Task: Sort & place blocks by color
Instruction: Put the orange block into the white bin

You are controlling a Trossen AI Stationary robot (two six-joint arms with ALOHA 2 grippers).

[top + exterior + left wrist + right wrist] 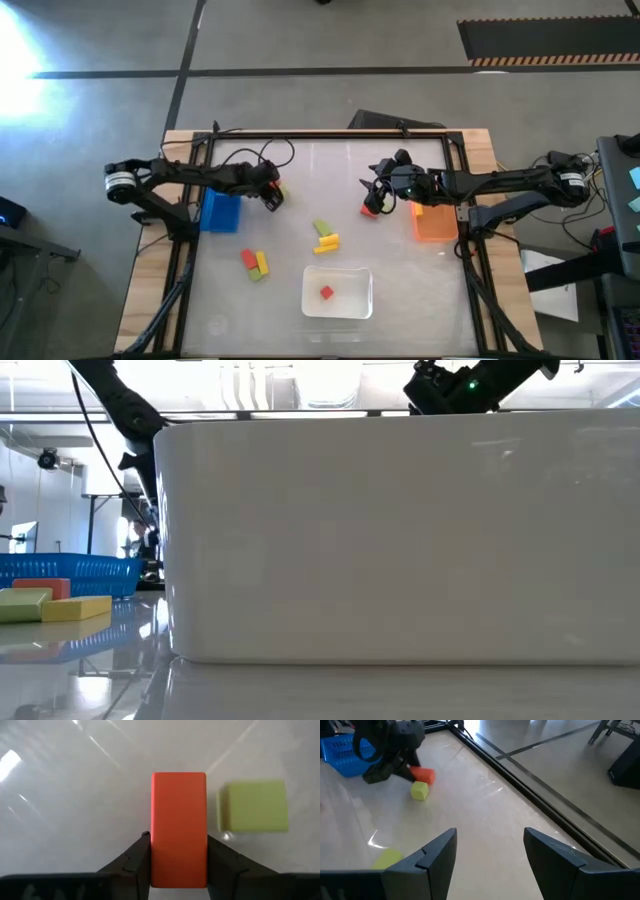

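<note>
My left gripper [272,196] stands just right of the blue bin [220,211] and is shut on an orange-red block [178,827]. A light green block [255,806] lies on the table right beside it. My right gripper [490,850] is open and empty, left of the orange bin [435,222]; a red block [370,210] shows at its fingers in the high view. Green [322,228] and yellow [327,243] blocks lie mid-table. Red [249,259], yellow [262,262] and green [257,274] ones lie nearer. One red block [326,292] sits in the white tray [340,310]. My left gripper pinches the orange-red block by its two long sides, near the end closest to the wrist [178,870], one finger [132,862] on each side. The fingers run along the block, which sticks out past their tips. Whether its far end touches the table, I cannot tell.
In the low view the white tray's wall [400,540] fills most of the picture; the blue bin [70,568] and some blocks [75,607] show to its left. Black frame rails [330,136] border the table. Open tabletop lies between the two grippers.
</note>
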